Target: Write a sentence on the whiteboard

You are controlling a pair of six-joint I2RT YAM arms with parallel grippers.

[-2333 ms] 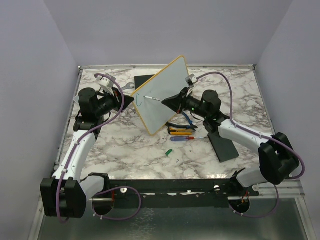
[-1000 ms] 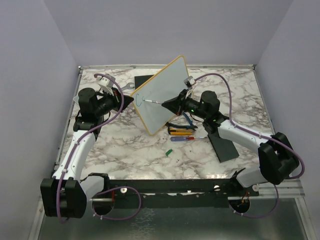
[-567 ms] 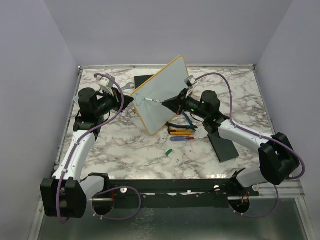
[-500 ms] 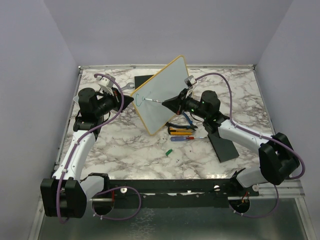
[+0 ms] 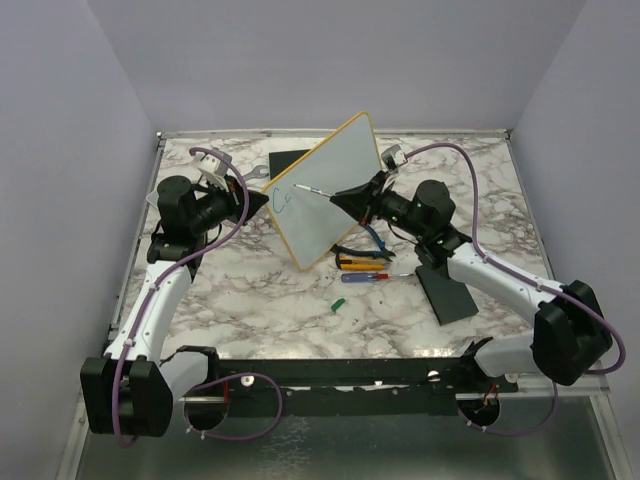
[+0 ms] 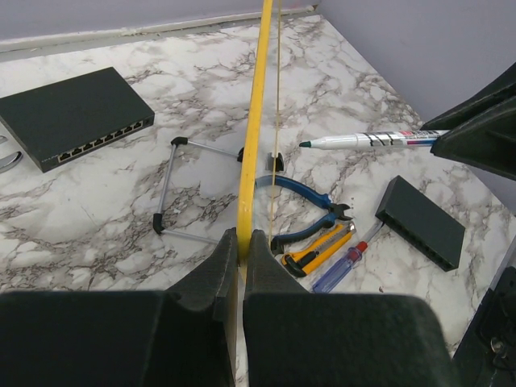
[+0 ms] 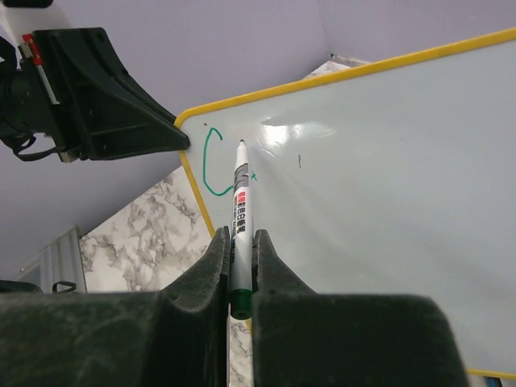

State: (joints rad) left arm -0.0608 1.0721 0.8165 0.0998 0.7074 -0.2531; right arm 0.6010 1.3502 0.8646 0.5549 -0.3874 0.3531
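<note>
White links (image 5: 150, 310), black joints (image 5: 125, 395) and looping purple cables (image 5: 440, 150) throughout.

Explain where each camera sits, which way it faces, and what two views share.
Top external: above, behind the bases, facing down on the table; left arm and right arm show.
Left wrist: faces along the left claw, shut on the yellow edge of the whiteboard.
Right wrist: faces along the right claw and marker toward the board's face.
Shared: all show whiteboard and marker.
</note>
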